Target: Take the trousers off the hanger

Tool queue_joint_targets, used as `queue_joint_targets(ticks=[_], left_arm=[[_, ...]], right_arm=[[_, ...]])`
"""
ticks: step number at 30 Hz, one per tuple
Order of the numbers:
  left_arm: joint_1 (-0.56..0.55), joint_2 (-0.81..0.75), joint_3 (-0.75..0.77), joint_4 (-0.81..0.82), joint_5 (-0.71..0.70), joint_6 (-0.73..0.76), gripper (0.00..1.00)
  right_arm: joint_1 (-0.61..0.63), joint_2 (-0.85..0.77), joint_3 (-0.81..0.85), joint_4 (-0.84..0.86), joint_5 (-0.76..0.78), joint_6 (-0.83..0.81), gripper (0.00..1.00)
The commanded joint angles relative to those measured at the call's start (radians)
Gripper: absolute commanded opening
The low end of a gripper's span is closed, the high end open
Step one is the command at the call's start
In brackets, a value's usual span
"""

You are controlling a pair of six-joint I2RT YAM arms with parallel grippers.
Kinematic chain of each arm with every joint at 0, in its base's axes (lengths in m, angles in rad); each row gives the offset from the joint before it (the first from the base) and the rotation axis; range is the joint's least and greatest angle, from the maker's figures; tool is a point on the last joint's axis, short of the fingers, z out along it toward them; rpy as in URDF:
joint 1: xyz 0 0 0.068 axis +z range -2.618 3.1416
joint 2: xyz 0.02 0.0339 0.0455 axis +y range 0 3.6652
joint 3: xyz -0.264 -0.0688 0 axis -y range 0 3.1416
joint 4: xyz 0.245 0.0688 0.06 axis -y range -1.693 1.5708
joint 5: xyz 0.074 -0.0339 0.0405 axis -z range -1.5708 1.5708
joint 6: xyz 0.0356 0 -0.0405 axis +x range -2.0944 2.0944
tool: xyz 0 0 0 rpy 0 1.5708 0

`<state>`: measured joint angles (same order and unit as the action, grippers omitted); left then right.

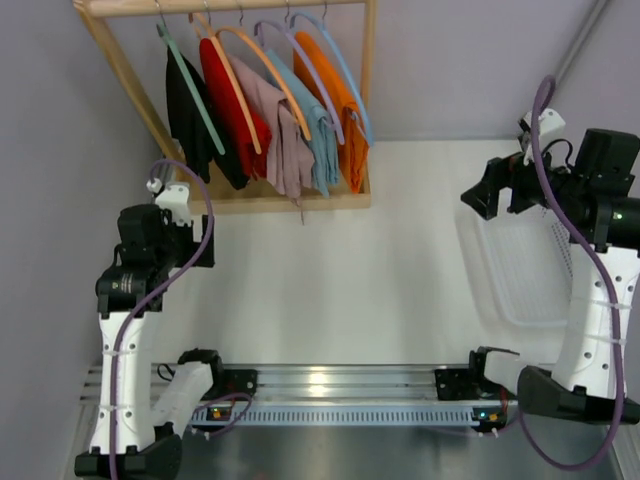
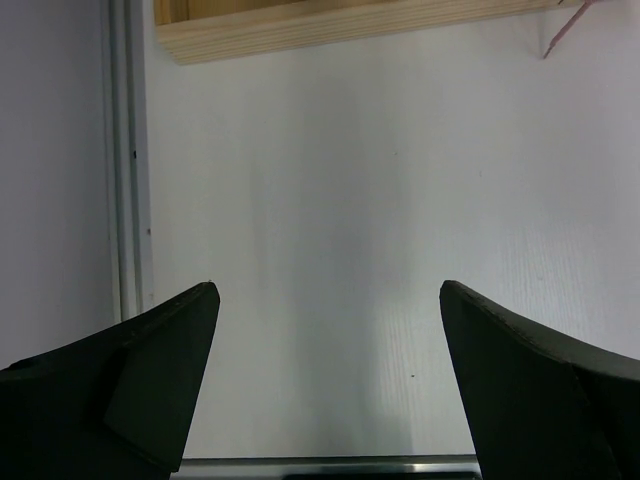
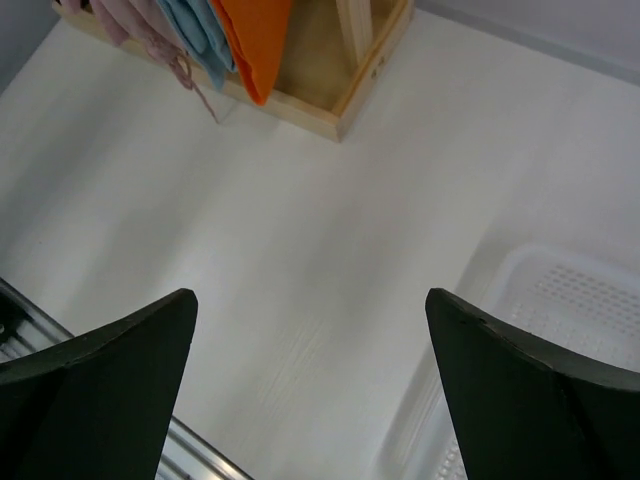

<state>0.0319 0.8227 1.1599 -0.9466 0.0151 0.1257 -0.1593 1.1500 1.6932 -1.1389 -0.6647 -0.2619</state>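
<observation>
Left claw: The left black two-finger claw (image 2: 327, 287) is wide apart and holds nothing. It hangs above the bare white table (image 1: 330, 290), near the left end of the rack.

Rack: The light wooden clothes rack (image 1: 290, 200) stands at the far left of the table. A row of clothes hangs from its top bar.

Trousers: The bright orange folded cloth trousers (image 1: 350, 140) hang at the right end of the row. They are just beside the light blue cloth garment (image 1: 322, 150). Their bottom tip dips toward the wooden base.

Hanger: The thin curved light-blue hanger (image 1: 347, 72) carries the trousers. Its small hook sits on the top bar.

Right claw: The right black two-finger claw (image 3: 310, 292) is also spread apart and empty. It is well apart from the trousers, up over the right side of the table.

Basket: A clear plastic basket (image 1: 520, 270) lies under the right arm.

Step now: I think the job has not begun, and a claw must first reach the trousers.

How to do it well: Pinch only the orange cloth, low down, not the blue one next to it. Pull slowly to the side so the cloth slides off. A quick tug may yank the hanger off the bar.
</observation>
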Motion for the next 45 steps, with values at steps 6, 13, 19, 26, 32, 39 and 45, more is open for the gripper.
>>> queue_joint_targets(ticks=[6, 13, 19, 26, 32, 39, 45], left_arm=[[-0.003, 0.042, 0.173, -0.026, 0.100, -0.028, 0.99], [-0.003, 0.032, 0.222, -0.043, 0.206, -0.034, 0.99], [-0.003, 0.018, 0.222, -0.043, 0.243, -0.057, 0.99], [-0.001, 0.012, 0.297, -0.044, 0.270, -0.078, 0.99], [-0.003, 0.012, 0.342, -0.044, 0.332, -0.097, 0.99], [-0.003, -0.003, 0.325, -0.044, 0.313, -0.101, 0.98], [-0.003, -0.010, 0.327, -0.044, 0.322, -0.110, 0.99]], right_arm=[[0.059, 0.170, 0.275, -0.009, -0.167, 0.148, 0.99], [0.107, 0.267, 0.340, 0.206, -0.303, 0.335, 0.99], [0.151, 0.327, 0.344, 0.601, -0.447, 0.702, 0.98], [0.305, 0.479, 0.473, 0.728, -0.371, 0.868, 0.81], [0.391, 0.576, 0.568, 0.673, -0.126, 0.788, 0.56], [0.516, 0.648, 0.672, 0.605, 0.117, 0.652, 0.54], [0.642, 0.662, 0.680, 0.577, 0.404, 0.492, 0.47]])
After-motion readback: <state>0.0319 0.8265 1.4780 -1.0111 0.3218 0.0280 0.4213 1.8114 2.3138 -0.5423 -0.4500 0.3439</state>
